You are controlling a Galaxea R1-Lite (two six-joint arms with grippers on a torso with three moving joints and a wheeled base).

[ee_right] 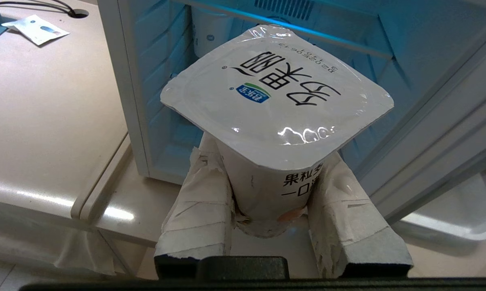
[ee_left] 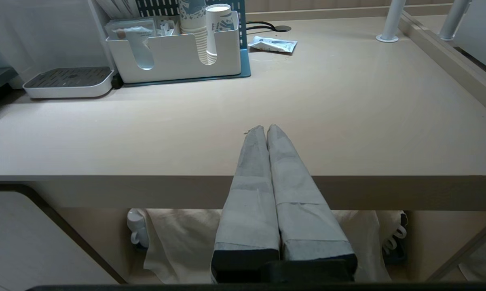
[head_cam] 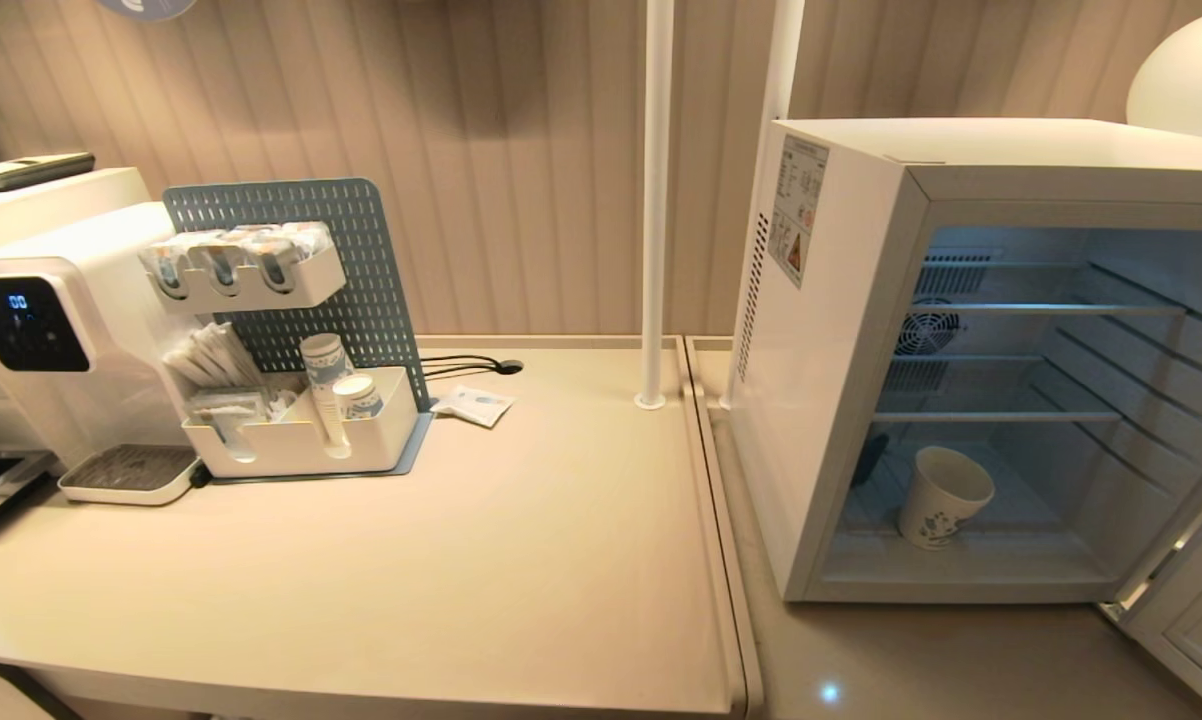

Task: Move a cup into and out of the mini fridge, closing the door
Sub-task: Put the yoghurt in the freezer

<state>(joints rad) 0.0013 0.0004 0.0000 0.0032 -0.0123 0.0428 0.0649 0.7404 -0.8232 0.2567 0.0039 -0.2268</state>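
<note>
The right gripper (ee_right: 273, 202) is squeezed onto a foil-lidded tub (ee_right: 275, 117). One taped finger (ee_right: 198, 214) presses each side of the tub's white body. The tub stands upright, and its wide square lid hides the fingertips. The gripper is just in front of the open mini fridge (ee_right: 146, 81), low by its front edge.

The left gripper (ee_left: 266, 131) is pressed fully shut, its two taped fingers (ee_left: 251, 190) touching. It holds nothing. It pokes a little over the near edge of the table (ee_left: 348, 121).

The cup (head_cam: 941, 497) stands on the floor of the mini fridge (head_cam: 841, 350), leaning back a bit, with a blue print low on its side. Two wire shelves (head_cam: 1021, 415) are above it, and a round fan (head_cam: 926, 330) is in the back wall. The door (head_cam: 1196, 600) is swung open at the fridge's right side. Only a pale part of it shows.

On the table well to the left stands a white water dispenser (head_cam: 51, 330) with a black screen. Beside it is a blue pegboard (head_cam: 351, 270) with white trays and stacked paper cups (head_cam: 326, 375). A small packet (head_cam: 473, 405) lies flat right beside the pegboard.

The lid has big black Chinese writing, a small blue and green badge and a row of tiny numbers too small to read. More black Chinese words are on the tub's side. A label with a warning triangle (head_cam: 797, 210) is stuck on the fridge's left wall.
</note>
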